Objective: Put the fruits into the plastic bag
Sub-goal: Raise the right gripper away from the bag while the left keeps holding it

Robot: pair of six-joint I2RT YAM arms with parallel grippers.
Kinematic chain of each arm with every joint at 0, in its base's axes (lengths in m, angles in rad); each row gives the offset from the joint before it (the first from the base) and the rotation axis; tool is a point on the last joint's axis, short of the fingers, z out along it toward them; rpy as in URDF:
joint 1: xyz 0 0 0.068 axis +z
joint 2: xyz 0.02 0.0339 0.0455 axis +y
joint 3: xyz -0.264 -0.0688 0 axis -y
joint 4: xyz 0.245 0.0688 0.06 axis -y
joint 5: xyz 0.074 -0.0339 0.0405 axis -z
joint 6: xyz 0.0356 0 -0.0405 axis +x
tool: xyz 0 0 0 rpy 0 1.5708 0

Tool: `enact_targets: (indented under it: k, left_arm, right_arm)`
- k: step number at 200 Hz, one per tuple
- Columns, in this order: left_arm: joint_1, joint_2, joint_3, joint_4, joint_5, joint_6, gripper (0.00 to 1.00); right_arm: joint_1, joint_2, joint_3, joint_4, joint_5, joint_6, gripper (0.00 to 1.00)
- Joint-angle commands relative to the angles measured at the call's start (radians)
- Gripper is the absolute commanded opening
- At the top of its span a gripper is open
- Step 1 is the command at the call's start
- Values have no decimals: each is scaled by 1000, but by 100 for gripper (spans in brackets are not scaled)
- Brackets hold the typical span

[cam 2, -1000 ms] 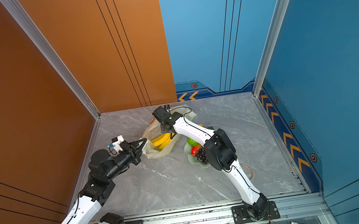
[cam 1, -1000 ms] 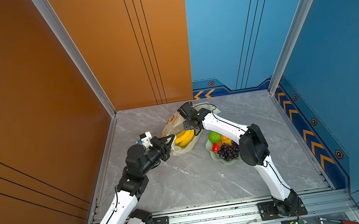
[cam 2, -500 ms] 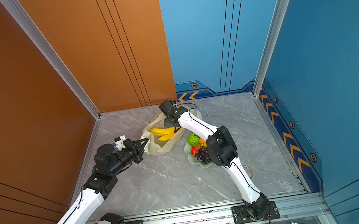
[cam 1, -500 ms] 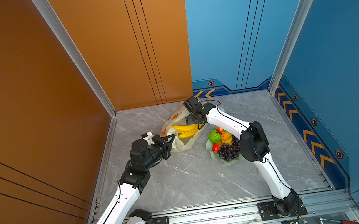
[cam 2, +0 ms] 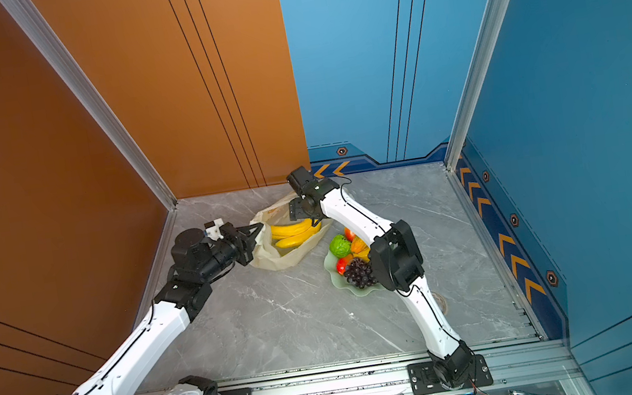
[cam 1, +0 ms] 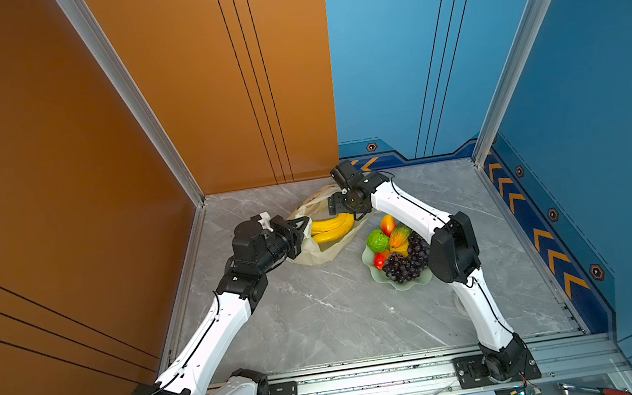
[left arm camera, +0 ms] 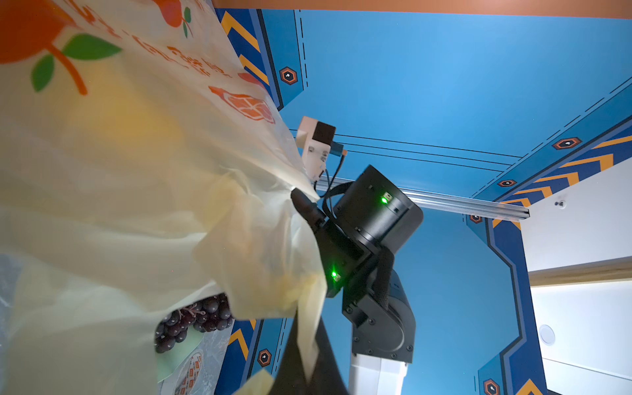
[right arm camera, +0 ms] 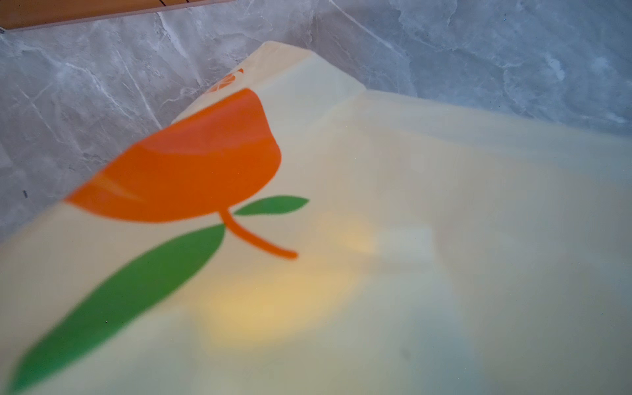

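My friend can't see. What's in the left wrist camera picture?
A crinkly cream plastic bag printed with oranges fills most of the view, a strip of it pinched in the shut left pincer. Purple grapes on a pale green dish peek out past it, and the right arm's black wrist stands against a blue wall.

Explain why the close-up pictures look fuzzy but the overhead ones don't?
Right wrist view: the plastic bag lies nearly against the lens, smearing its orange print. Left wrist view: near bag folds blur, the black arm beyond is sharp. Both top views: crisp.
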Motion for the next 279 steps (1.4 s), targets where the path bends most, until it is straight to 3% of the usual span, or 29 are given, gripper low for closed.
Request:
enact_targets:
  k: [1, 101, 159, 202, 241, 279]
  left_arm:
    - [12, 13, 35, 27, 38, 19, 0]
    - [27, 27, 32, 65, 67, 9, 0]
    - [34, 47, 37, 114, 80, -7, 0]
    - [35, 56, 42, 128, 89, -17, 0]
    - [35, 57, 53, 137, 94, -20, 0]
    - [33, 58, 54, 139, 98, -15, 0]
  right_arm:
    - [-6, -99, 30, -53, -28, 25, 90]
    - [-43, -274, 59, -95, -85, 82, 90]
    - [-95, -264, 57, -75, -375, 190, 90]
    - [-86, -327, 70, 40, -443, 217, 90]
    - [-103, -418, 94, 4, -437, 198, 90]
    - [-173, -566, 61, -248, -254, 94, 90]
